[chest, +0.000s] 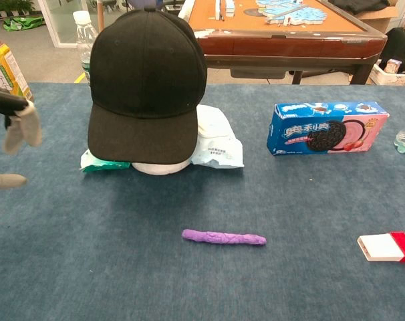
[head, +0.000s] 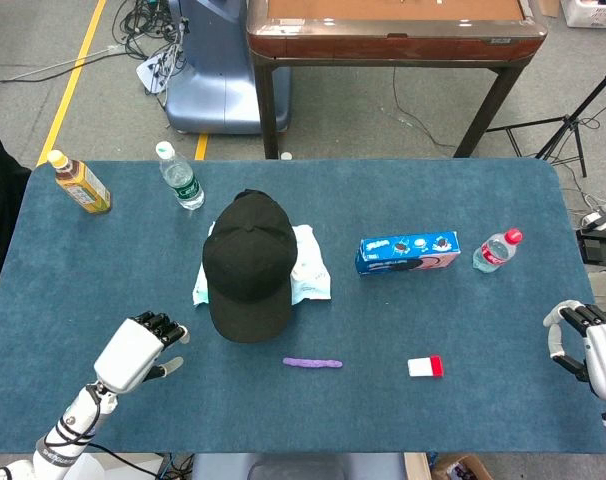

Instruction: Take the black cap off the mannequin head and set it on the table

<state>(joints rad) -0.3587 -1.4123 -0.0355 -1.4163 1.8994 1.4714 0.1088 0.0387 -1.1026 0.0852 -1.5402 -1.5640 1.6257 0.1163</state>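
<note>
One black cap [head: 248,265] sits on the mannequin head [chest: 161,167]. At its 8 o'clock the left robot hand [head: 135,350] hovers empty, fingers apart. At 4 o'clock, by the bench [head: 483,400] edge, the right robot hand [head: 595,346] holds nothing, fingers apart.

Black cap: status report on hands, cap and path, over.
Left robot hand open, near the black cap. Right robot hand open at table edge. Cap on mannequin head, untouched. Nothing between left robot hand and cap.
</note>
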